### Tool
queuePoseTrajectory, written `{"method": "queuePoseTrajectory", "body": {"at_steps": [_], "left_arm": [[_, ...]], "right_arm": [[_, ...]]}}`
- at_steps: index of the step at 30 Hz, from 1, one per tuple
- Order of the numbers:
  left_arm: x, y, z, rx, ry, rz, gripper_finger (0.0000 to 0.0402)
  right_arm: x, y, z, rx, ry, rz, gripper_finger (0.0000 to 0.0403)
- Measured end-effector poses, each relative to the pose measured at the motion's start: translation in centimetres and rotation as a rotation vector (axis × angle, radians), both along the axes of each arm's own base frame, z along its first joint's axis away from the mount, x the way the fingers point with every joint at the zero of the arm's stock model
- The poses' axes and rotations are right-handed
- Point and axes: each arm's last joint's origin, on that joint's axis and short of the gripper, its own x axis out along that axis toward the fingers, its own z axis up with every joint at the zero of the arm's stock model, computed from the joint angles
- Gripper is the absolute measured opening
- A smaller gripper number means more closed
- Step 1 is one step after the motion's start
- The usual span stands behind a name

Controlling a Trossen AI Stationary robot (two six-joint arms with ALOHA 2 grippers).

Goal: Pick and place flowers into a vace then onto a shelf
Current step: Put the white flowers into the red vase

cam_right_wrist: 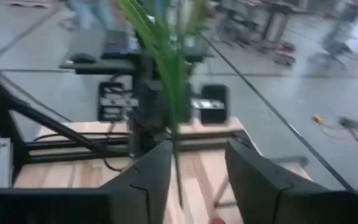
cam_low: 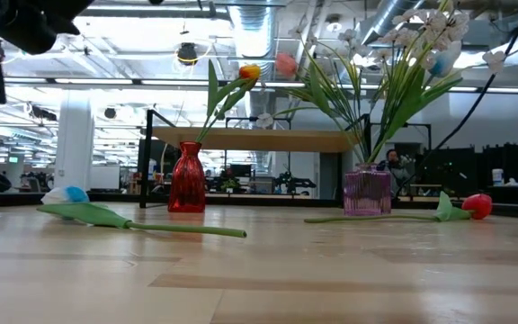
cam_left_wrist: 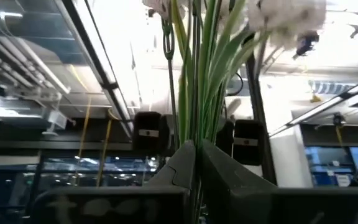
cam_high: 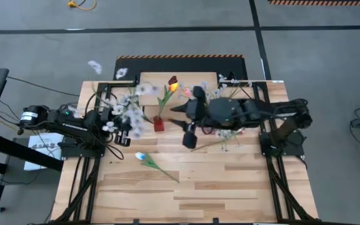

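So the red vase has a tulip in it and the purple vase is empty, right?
Not quite. The red vase does hold a tulip, but the purple vase is not empty: the low view shows it full of white-blossom sprays.

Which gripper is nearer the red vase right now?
Right. The right gripper sits just beside the red vase; the left gripper, shut on the white flower stems, is slightly farther off, opposite.
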Motion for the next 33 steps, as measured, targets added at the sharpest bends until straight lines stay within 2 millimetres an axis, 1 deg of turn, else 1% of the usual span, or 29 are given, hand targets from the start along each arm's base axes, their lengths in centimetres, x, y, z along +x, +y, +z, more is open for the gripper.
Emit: {"method": "queuePoseTrajectory", "body": {"at_steps": [3, 7, 9, 12, 15, 20, 23, 26, 30, 33], "left_arm": [[0.4, -0.3, 0.2, 0.009, -0.001, -0.008, 0.0], [0.9, -0.4, 0.0, 0.016, 0.019, -0.017, 0.0], [0.9, -0.4, 0.1, 0.016, 0.021, -0.017, 0.0], [0.9, -0.4, 0.1, 0.015, 0.022, -0.018, 0.0], [1.1, -0.6, 0.9, 0.022, 0.005, -0.039, 0.0], [2.2, -1.3, 1.9, 0.05, 0.062, -0.046, 0.0], [2.5, -1.6, 2.5, 0.064, 0.074, -0.048, 0.0], [2.6, -1.6, 2.5, 0.068, 0.081, -0.046, 0.0], [2.6, -1.6, 2.5, 0.068, 0.087, -0.045, 0.0], [2.6, -1.6, 2.4, 0.069, 0.092, -0.045, 0.0]], "right_arm": [[1.3, 0.2, -0.4, -0.039, -0.034, 0.022, 0.0175], [1.8, -0.1, -0.2, -0.072, -0.072, 0.034, 0.0198], [2.1, -0.6, -0.1, -0.064, -0.086, 0.04, 0.0204], [2.7, -1.2, -0.4, -0.057, -0.086, 0.053, 0.0207], [3.4, -1.9, -0.5, -0.043, -0.112, 0.078, 0.0207], [5.0, -2.6, -1.6, -0.031, -0.114, 0.121, 0.0199], [5.0, -2.9, -1.3, -0.022, -0.134, 0.153, 0.0192], [4.9, -3.0, -1.2, -0.021, -0.136, 0.158, 0.0182], [4.9, -2.5, -1.0, -0.033, -0.157, 0.227, 0.0155], [4.9, -2.3, -0.9, -0.031, -0.164, 0.278, 0.0121]]}}
